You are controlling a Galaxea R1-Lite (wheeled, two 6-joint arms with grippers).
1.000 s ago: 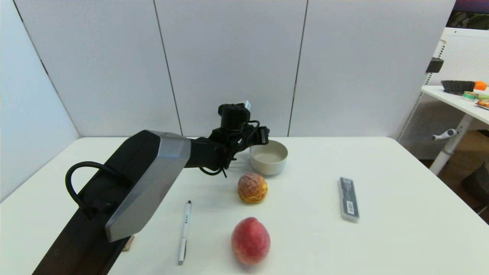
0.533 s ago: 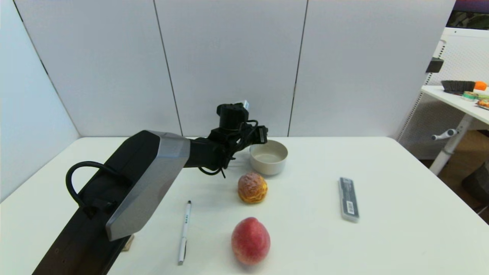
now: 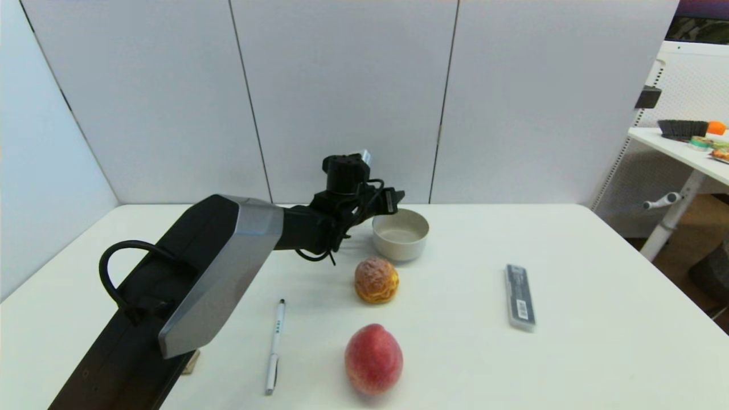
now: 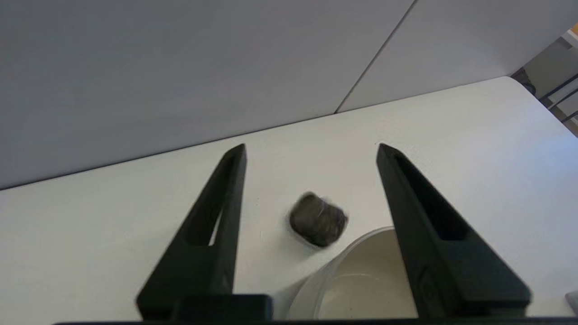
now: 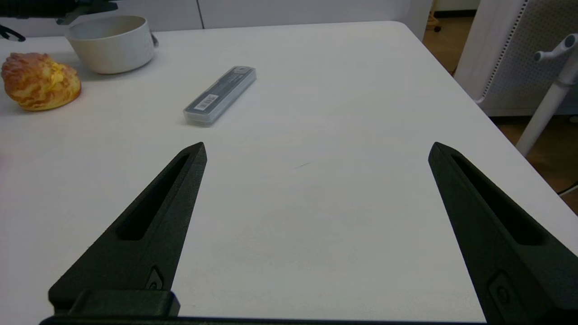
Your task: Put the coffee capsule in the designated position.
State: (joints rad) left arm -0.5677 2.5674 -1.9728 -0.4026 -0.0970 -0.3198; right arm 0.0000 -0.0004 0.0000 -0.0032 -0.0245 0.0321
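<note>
Coffee capsule handling is judged against its surroundings: on the white table (image 3: 569, 273) the left arm reaches toward the far side, its left gripper (image 4: 311, 149) held above the table beside the bowl (image 4: 361, 275), fingers spread wide and empty. Between those fingers — just beyond the bowl's rim, seemingly on the table — the coffee capsule (image 4: 318, 219) is seen in the left wrist view, hidden in the head view. It is judged light, stiff, thin-walled and slightly slippery, so a gentle pinch across its tapered sides is advised. The right gripper (image 5: 316, 149) is parked near the table's right side, fingers wide apart. Compared with a second ago, only a slight shift of the left wrist and an opening of its gripper are noted — everything else is unchanged.
</note>
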